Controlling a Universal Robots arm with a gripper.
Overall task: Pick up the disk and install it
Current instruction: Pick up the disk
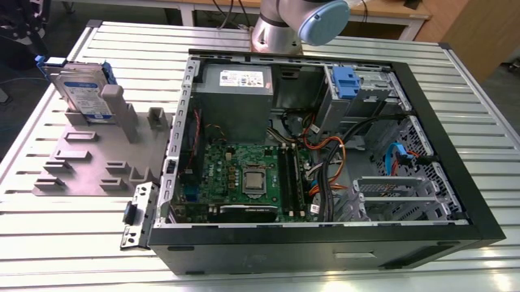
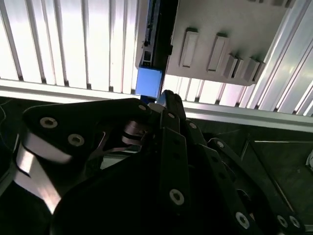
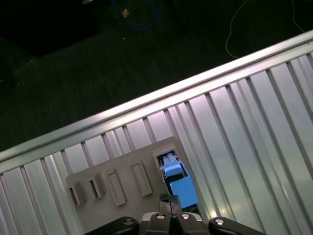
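Observation:
The disk (image 1: pixel 85 91) stands on edge in a slot at the far end of a grey holder block (image 1: pixel 89 164), at the exterior view's left. It is silver, with a white-and-blue label and blue side rails. Both wrist views look down on its blue end (image 2: pixel 148 82) (image 3: pixel 176 182). My gripper (image 2: pixel 164 101) (image 3: pixel 169 198) hovers just short of that blue end, out over the table's edge. Its black fingers are shut together, with nothing between them.
An open computer case (image 1: pixel 325 237) lies on the ribbed metal table (image 1: pixel 455 91), with its motherboard, cables and a drive bay holding a blue clip (image 1: pixel 345 82). The arm's base (image 1: pixel 281 30) rises behind the case. The holder block has several empty slots (image 1: pixel 73 155).

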